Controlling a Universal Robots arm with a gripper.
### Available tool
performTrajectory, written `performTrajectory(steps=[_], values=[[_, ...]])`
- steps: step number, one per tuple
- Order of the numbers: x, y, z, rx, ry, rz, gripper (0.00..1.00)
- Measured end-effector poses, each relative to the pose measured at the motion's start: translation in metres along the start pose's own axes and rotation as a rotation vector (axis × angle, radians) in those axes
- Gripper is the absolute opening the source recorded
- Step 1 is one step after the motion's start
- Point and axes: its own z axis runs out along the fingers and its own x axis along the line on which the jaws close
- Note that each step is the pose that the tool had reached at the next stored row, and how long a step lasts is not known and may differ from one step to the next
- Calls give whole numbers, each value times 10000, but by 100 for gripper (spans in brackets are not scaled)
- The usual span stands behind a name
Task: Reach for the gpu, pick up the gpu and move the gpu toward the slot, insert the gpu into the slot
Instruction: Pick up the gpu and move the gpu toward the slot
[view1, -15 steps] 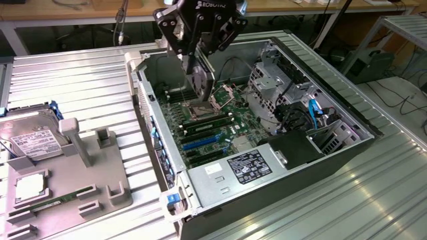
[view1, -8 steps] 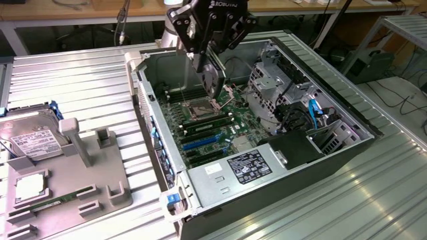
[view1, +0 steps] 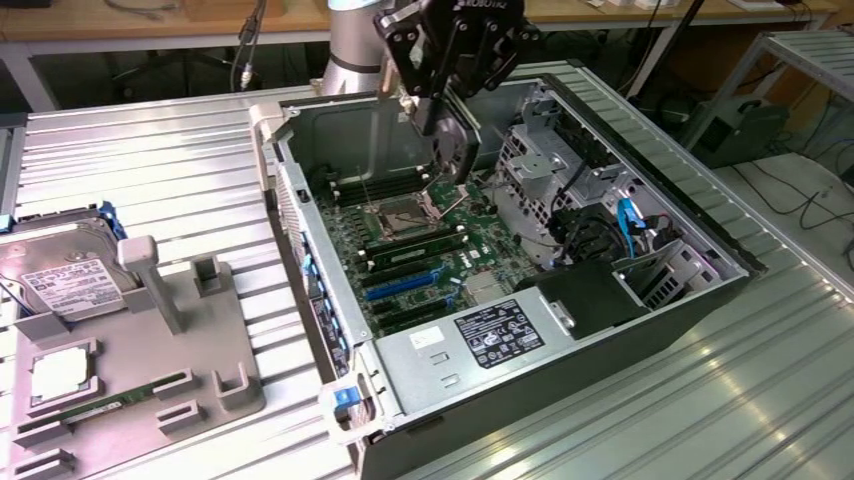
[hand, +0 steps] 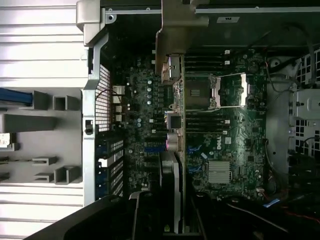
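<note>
The gripper (view1: 441, 105) pinches a thin dark card (view1: 454, 150) upright. Its lower edge hangs clear of the blue slot (view1: 400, 285), inside the case (view1: 334, 130).

Exterior view, spot: high up and off to one side of the computer case (view1: 441, 365), away from the arm (view1: 358, 45).
Exterior view, facing: down at a slant, into the open case on the metal table (view1: 160, 150).
Exterior view, nearness: far back. The whole case fits, with the grey parts holder (view1: 147, 330) at the exterior view's left.
Wrist view, spot: on the arm, above the case, right over the gripper (view1: 447, 112) and the gpu (view1: 451, 150) it grips.
Wrist view, facing: straight down. The gpu (hand: 175, 120) shows by its thin edge, over the motherboard (hand: 235, 135).
Wrist view, nearness: much closer. Small board parts can be told apart.
Shared part: the motherboard (view1: 400, 255), its CPU socket (view1: 400, 215) (hand: 227, 92), the case's back wall (view1: 296, 215) (hand: 102, 105), and a bit of holder (hand: 45, 145) and table (hand: 40, 50).
</note>
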Motion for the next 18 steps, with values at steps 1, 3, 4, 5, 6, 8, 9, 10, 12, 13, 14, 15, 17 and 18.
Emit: performTrajectory(steps=[1,3,4,5,6,8,9,10,12,13,14,15,17,18], values=[[-39,8,-1,0,-2,0,28],[-97,17,-4,2,-24,-2,28],[-117,18,-5,2,-53,-3,28],[-139,18,-4,1,-150,-9,28],[-151,18,-3,1,-209,-13,28],[-169,19,-2,2,-305,-19,28],[-179,19,-2,4,-345,-20,28],[-192,20,-2,6,-365,-22,28],[-227,26,0,4,-370,-22,28],[-249,30,-1,5,-369,-22,28],[-270,34,-1,5,-369,-21,28],[-296,40,-1,4,-370,-21,28],[-350,49,-2,4,-370,-22,28],[-393,57,-3,4,-370,-22,28]])
